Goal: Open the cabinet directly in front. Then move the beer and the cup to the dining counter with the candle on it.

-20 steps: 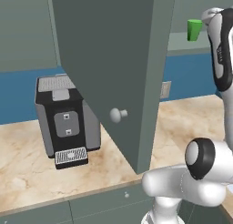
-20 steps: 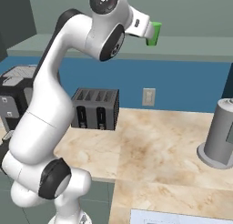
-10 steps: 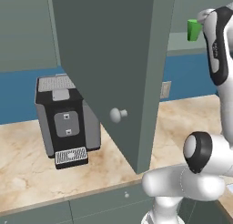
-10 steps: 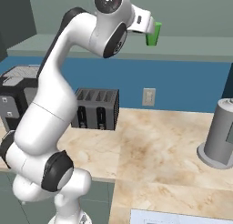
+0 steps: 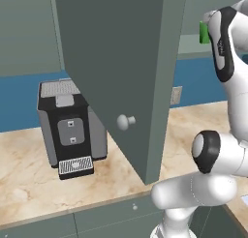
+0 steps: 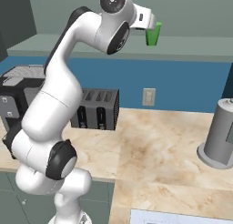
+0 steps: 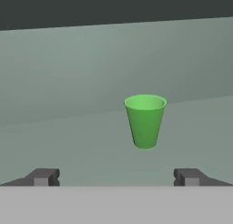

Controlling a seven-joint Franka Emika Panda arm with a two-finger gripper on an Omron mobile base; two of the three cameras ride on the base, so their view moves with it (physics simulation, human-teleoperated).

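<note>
In the left base view we see the tall grey-green cabinet door (image 5: pixel 116 72) swung open toward us, its round pale knob (image 5: pixel 124 121) at about six o'clock on it, with the black and grey coffee machine (image 5: pixel 70 130) on the beige marble worktop (image 5: pixel 29 184) behind; the small bright green tapered cup (image 5: pixel 204 33) peeks out at two o'clock beside the white arm. In the right base view we find that cup (image 6: pixel 153 34) upright on the cabinet's grey-green shelf (image 6: pixel 191 49), just beyond the hand, above a black toaster (image 6: pixel 97 109). In the hand view our gripper (image 7: pixel 116 176) has its jaws spread wide and empty, the cup (image 7: pixel 145 121) standing ahead at twelve o'clock, untouched.
</note>
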